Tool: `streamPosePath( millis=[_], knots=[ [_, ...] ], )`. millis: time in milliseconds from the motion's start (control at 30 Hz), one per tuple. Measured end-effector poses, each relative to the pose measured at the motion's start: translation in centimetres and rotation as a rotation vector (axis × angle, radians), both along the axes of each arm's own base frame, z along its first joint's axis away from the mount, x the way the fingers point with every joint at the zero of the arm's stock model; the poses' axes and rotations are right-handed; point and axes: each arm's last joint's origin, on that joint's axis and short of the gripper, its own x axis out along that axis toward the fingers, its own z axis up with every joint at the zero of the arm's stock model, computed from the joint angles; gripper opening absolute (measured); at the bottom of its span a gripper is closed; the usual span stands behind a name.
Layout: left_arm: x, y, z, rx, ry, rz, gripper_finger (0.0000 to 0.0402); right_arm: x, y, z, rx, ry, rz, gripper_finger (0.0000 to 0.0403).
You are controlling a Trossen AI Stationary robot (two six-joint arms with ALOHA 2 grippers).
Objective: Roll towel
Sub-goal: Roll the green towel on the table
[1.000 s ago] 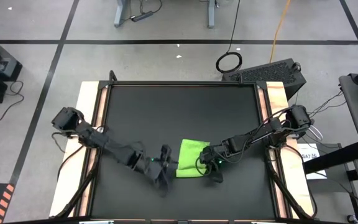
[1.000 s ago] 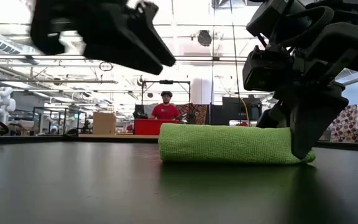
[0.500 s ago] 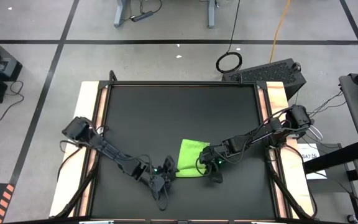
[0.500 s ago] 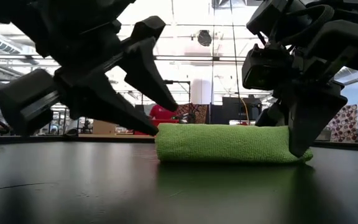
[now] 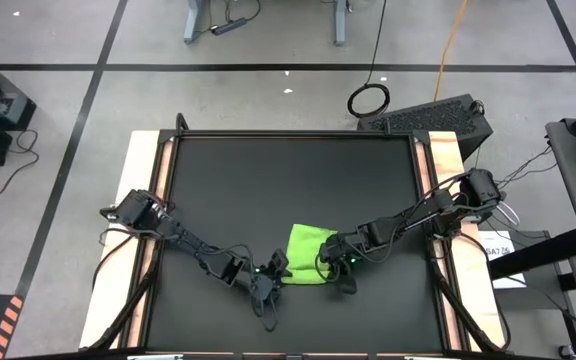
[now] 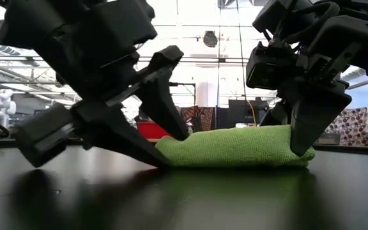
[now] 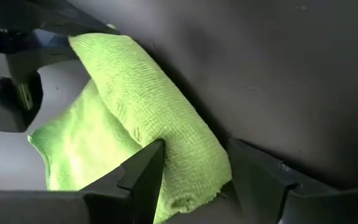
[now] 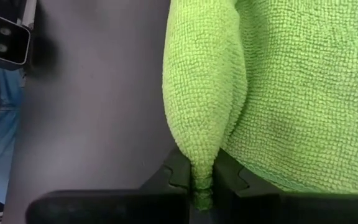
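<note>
The lime-green towel (image 5: 308, 252) lies on the black table near its front edge. Its near part is rolled up into a thick roll (image 6: 235, 147), and the rest lies flat on the far side (image 7: 73, 143). My left gripper (image 5: 273, 272) is open and low at the roll's left end, one finger on the far side and one on the near side (image 7: 194, 168). My right gripper (image 5: 340, 275) is shut on the roll's right end. My left gripper slants down from the table's left, its fingers astride the roll's left end (image 7: 191, 180). The far finger (image 7: 146, 165) lies against the crease between roll and flat part. Whether the near finger (image 7: 250, 171) touches the roll I cannot tell. The roll rests on the table. My right gripper pinches the roll's right end (image 8: 201, 163) between its two fingers, several layers bunched into a narrow ridge. The fingers slant down from the table's right, along the roll. The roll lies on the table.
Wooden strips (image 5: 146, 200) edge the black mat on both sides. A black box (image 5: 433, 115) and a coiled cable (image 5: 368, 100) lie beyond the far right corner. The far half of the mat (image 5: 288, 180) is bare.
My left gripper has come down toward the table and in toward the towel, rolling its wrist, until its open fingers stand astride the roll's left end. The roll's left end has been pressed into a taper.
</note>
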Motion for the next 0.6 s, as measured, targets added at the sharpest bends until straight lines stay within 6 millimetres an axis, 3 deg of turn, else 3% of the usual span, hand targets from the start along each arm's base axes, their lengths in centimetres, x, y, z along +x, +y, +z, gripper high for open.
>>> streamPosePath(
  millis=[267,600],
  knots=[
    [1.4,1.8,-0.3,-0.065,-0.055,0.072,0.0174,0.0,0.0,0.0,0.015,0.002,-0.003,0.0015],
    [2.4,4.8,-0.6,-0.209,0.028,0.051,0.0035,-0.1,0.3,0.4,0.057,0.015,0.007,0.0031]
  ],
)
